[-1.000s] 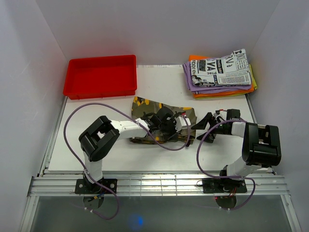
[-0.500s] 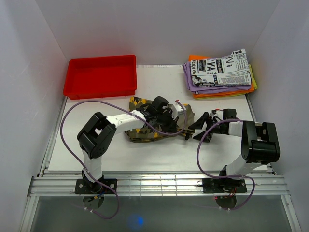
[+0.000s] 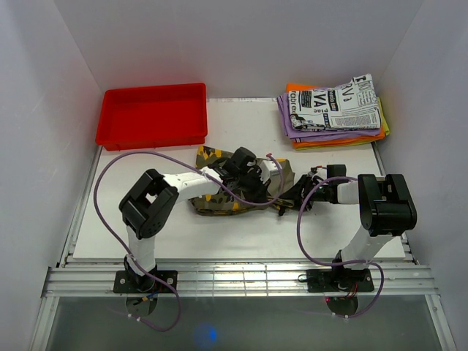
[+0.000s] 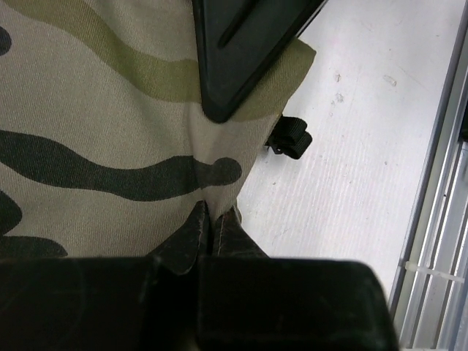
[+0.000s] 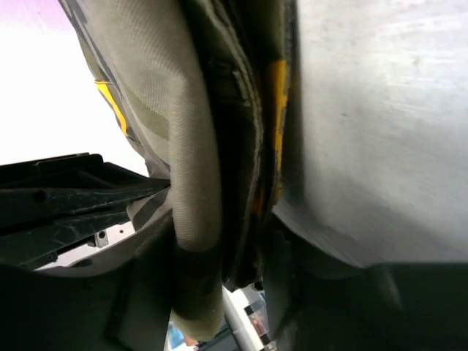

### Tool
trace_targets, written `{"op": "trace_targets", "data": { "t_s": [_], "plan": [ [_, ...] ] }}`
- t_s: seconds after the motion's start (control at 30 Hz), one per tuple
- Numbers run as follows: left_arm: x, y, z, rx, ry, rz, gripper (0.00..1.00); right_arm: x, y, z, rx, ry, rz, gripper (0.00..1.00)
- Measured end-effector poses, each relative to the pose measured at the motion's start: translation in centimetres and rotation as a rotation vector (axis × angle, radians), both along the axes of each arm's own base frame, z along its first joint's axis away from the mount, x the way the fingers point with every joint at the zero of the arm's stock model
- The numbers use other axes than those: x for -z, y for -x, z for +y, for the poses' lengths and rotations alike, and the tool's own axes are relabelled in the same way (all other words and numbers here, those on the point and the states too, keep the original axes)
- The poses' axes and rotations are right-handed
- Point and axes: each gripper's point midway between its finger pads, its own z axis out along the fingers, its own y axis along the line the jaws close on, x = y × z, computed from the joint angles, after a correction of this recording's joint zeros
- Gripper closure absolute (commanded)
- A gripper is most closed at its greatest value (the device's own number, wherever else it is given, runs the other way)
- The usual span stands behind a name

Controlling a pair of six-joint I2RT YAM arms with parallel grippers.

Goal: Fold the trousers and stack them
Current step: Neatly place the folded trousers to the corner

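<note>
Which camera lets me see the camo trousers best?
The top camera: the whole trousers show there, bunched on the table. The left wrist view shows only a flat patch of them, the right wrist view just folded edges up close.

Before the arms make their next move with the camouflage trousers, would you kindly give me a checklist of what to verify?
1. Left gripper clamped on the trousers: ok, its fingers pinch a cloth edge.
2. Right gripper clamped: cannot tell; cloth layers lie between its fingers.
3. Trousers lying flat: not ok, bunched between the arms.
4. Purple cable clear of the cloth: not ok, it crosses the trousers.
5. Stack of folded garments tidy at the far right: ok.
</note>
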Motion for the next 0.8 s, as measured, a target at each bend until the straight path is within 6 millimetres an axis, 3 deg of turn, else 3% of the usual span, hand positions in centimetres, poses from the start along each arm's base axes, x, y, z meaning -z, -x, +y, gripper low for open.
{"op": "trace_targets", "data": {
  "t_s": [0.03,0.07,0.2,0.27,0.33,0.4,0.5,0.57,0.67,0.8],
  "plan": [
    [0.1,0.0,0.1,-0.002,-0.005,0.002,0.81,0.0,0.0,0.0,0.001,0.000,0.005,0.67],
    [0.2,0.0,0.1,-0.005,-0.010,0.001,0.57,0.0,0.0,0.1,-0.001,0.000,0.004,0.72],
    [-0.4,-0.5,0.5,-0.046,-0.019,0.031,0.22,0.1,-0.2,-0.1,-0.001,0.021,0.003,0.91],
    [-1.1,-1.0,1.8,-0.105,-0.024,0.082,0.15,0.1,-0.4,-0.2,-0.008,0.037,-0.003,0.92],
    [-2.9,-2.1,4.1,-0.190,-0.010,0.129,0.13,0.0,-0.7,-0.3,-0.017,0.052,-0.010,0.92],
    [-5.6,-3.8,7.6,-0.312,0.026,0.165,0.12,-0.2,-1.1,-0.4,-0.025,0.070,-0.029,0.92],
    [-10.1,-6.8,14.3,-0.538,0.105,0.188,0.11,-0.5,-1.6,-0.5,-0.036,0.088,-0.055,0.92],
    [-12.1,-8.1,18.9,-0.691,0.144,0.204,0.11,-0.6,-1.6,-0.6,-0.044,0.100,-0.062,0.92],
    [-11.9,-8.2,23.3,-0.840,0.152,0.269,0.11,-0.4,-1.5,-0.8,-0.057,0.117,-0.063,0.92],
    [-7.3,-5.6,25.6,-0.941,0.081,0.454,0.10,-0.3,-1.4,-0.9,-0.077,0.136,-0.070,0.92]
  ]
}}
